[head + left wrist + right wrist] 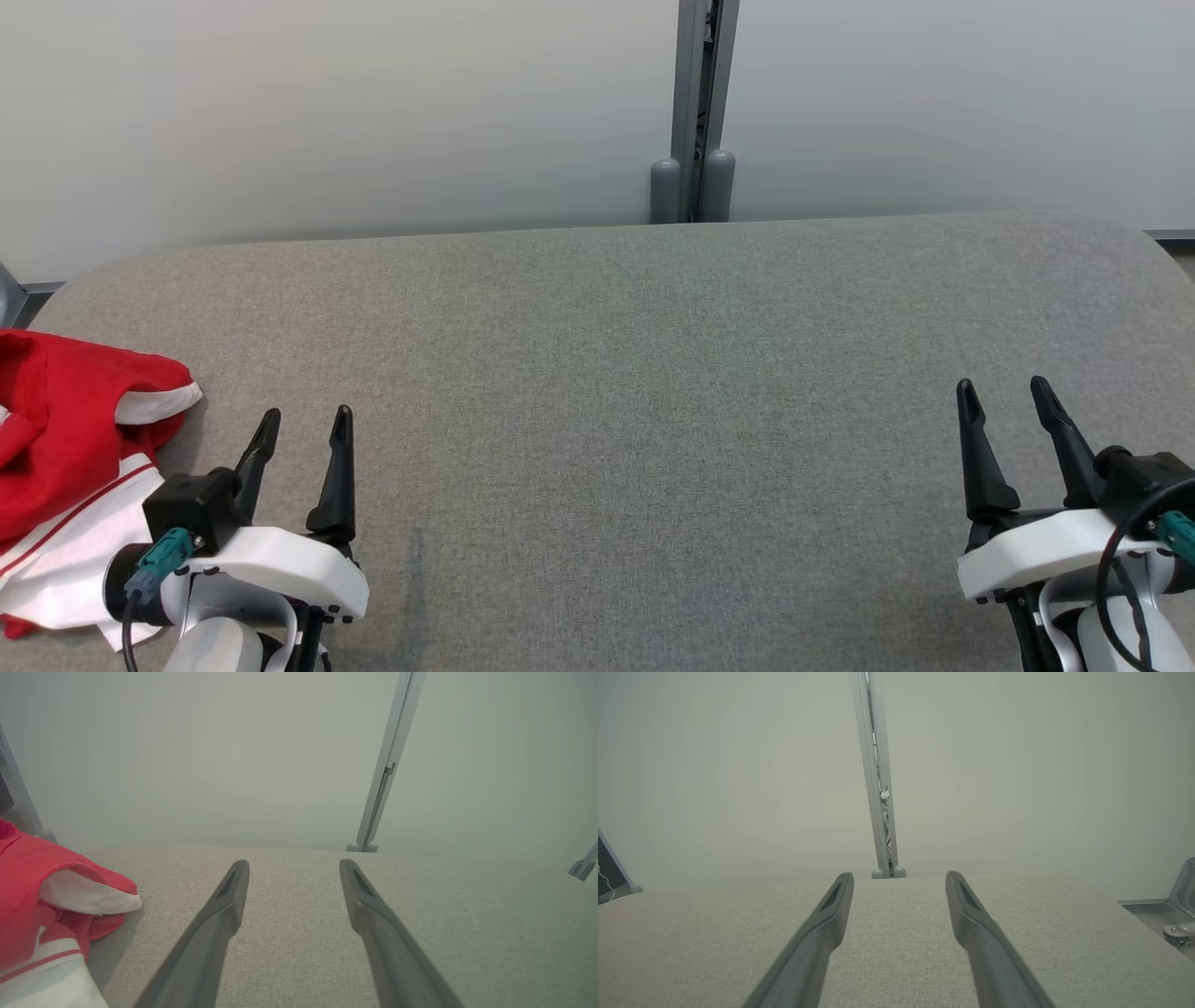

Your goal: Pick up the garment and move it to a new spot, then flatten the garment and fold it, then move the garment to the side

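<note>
The garment (70,448) is red with white trim and lies crumpled at the left edge of the grey fabric table (635,373). In the left wrist view the garment (42,905) bulges at the far left, beside the fingers. My left gripper (306,425) hovers just right of it, open, with nothing between its fingers (224,905). The garment's lower white part passes behind the left wrist. Far to the right, my right gripper (1006,392) is open too and holds nothing; in its wrist view the gripper (899,877) points over bare cloth.
A pale wall with a grey vertical post (695,112) stands right behind the table's far edge. The table's rounded corners fall away at the far left and far right. A metal fitting (1178,905) sits beyond the right end.
</note>
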